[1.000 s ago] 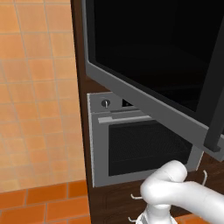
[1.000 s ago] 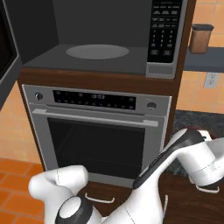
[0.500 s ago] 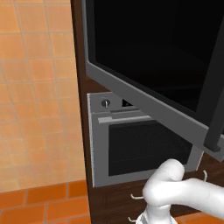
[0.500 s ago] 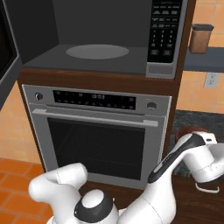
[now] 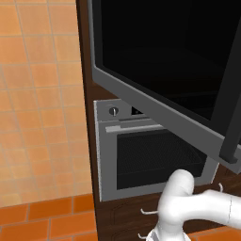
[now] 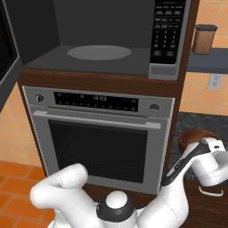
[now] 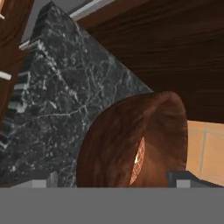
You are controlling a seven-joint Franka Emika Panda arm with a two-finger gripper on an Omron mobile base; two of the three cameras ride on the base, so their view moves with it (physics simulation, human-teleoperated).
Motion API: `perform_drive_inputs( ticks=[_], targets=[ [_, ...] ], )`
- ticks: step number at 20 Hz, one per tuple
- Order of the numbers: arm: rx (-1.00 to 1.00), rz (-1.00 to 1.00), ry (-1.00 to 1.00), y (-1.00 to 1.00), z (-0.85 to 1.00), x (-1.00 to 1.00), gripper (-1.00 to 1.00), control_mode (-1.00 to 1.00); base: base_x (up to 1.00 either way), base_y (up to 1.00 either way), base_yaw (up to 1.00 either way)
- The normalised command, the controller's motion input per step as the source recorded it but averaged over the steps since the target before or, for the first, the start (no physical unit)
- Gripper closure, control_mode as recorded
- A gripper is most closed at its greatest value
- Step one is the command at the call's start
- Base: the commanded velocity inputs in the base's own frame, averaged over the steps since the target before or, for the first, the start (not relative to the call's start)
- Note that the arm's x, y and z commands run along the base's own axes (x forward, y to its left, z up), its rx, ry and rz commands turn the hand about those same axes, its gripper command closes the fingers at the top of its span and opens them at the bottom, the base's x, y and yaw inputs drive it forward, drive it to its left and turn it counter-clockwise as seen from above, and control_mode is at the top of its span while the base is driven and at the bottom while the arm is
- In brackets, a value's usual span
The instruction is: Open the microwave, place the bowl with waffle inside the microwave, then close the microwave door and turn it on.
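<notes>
The microwave [image 6: 102,40] stands open, its grey cavity and round turntable [image 6: 99,52] exposed, the keypad [image 6: 167,33] at its right. The microwave door [image 5: 160,61], black glass in a grey edge, hangs swung out toward me with its black bar handle [image 5: 234,117] at the right. A brown bowl [image 6: 196,136] sits on the dark marble counter [image 6: 191,120] right of the oven column. In the hand view the bowl [image 7: 127,140] looms close and a strip of waffle [image 7: 138,160] shows inside. My gripper [image 7: 113,180] is open, one fingertip on either side of the bowl.
Below the microwave is a grey oven [image 6: 100,133] with knobs, a display strip and a horizontal handle. A brown canister [image 6: 205,39] stands on a shelf at the upper right. A wall outlet [image 6: 216,81] sits under it. Orange tiles cover the wall [image 5: 37,94] and floor.
My arm has swung a little further right and the hand has come down closer to the bowl. The microwave and its door have not moved.
</notes>
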Motion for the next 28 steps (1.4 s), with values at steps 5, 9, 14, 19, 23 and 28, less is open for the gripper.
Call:
perform_drive_inputs(
  ticks=[5, 9, 14, 19, 23, 28],
  targets=[
    [-0.03, -0.03, 0.00, -0.44, -0.24, 0.60, -1.00, -1.00, 0.00, 0.00, 0.00],
    [-0.03, 0.00, -0.01, -0.25, -0.40, 0.37, 1.00, -1.00, 0.00, 0.00, 0.00],
    [-0.01, 0.01, 0.00, -0.27, -0.96, -0.01, 1.00, -1.00, 0.00, 0.00, 0.00],
    [0.00, 0.08, -0.08, -0.59, -0.08, -0.39, 1.00, -1.00, 0.00, 0.00, 0.00],
    [-0.10, 0.23, -0.21, -0.45, 0.55, -0.93, 1.00, -1.00, 0.00, 0.00, 0.00],
    [-0.30, 0.43, -0.31, -0.11, 0.91, -0.98, 1.00, -1.00, 0.00, 0.00, 0.00]
  ],
)
